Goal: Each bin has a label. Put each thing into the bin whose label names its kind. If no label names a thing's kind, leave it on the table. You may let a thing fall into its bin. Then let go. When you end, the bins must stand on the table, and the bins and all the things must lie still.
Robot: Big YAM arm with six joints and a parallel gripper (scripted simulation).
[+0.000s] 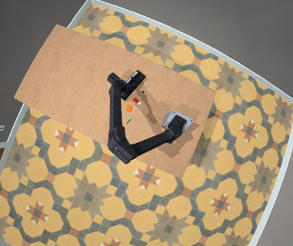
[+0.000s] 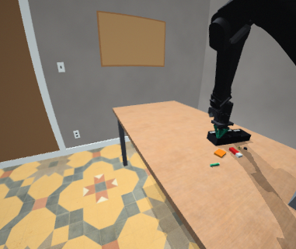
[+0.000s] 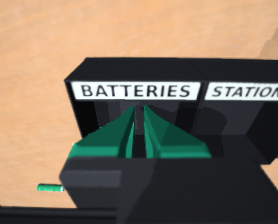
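Gripper (image 1: pixel 123 87) (image 2: pixel 220 135) (image 3: pixel 139 111), nearly closed, grasping nothing, at the BATTERIES bin (image 1: pixel 125 96) (image 2: pixel 213 139) (image 3: pixel 135 70); a straight lift should best spare its walls.

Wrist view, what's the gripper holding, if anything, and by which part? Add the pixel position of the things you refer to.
Nothing is held: the gripper (image 1: pixel 123 87) (image 2: pixel 220 136) (image 3: pixel 139 111) is shut, no object showing between its tips.

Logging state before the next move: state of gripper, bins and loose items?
gripper: fingers nearly together, nothing visible between
bin row: upright, open-topped
green cylinder: on its side
orange block: lying flat
red-and-white item: lying down
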